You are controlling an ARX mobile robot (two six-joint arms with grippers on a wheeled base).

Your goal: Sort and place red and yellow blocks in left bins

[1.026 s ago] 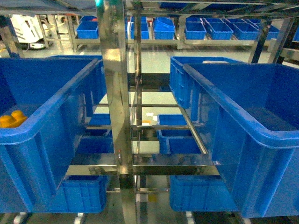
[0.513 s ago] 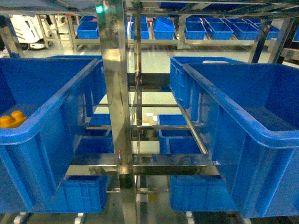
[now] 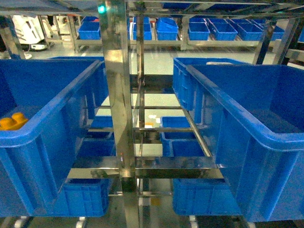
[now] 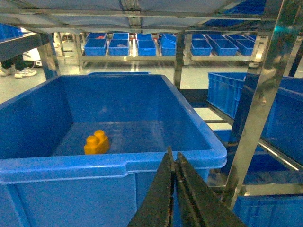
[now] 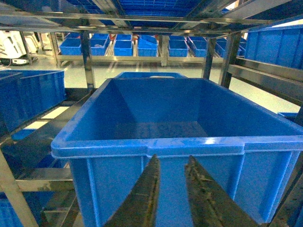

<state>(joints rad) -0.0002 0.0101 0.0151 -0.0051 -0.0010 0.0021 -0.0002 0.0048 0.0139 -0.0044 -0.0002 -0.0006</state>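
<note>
A yellow block (image 4: 96, 142) with two studs lies on the floor of the left bin (image 4: 113, 163); the head view shows the block (image 3: 13, 121) at that bin's (image 3: 57, 109) left edge. My left gripper (image 4: 173, 156) is shut with nothing in it, in front of the bin's near rim and right of the block. The right gripper (image 5: 172, 161) is open and empty, just before the near wall of the empty right-hand blue bin (image 5: 156, 145). No red block shows. Neither gripper shows in the head view.
A steel rack post (image 3: 118, 95) stands between the two bins, with cross rails (image 3: 166, 171) below. More blue crates (image 3: 180, 137) sit on lower shelves and on racks (image 3: 199, 31) across the aisle. Another post (image 4: 258, 104) rises right of the left gripper.
</note>
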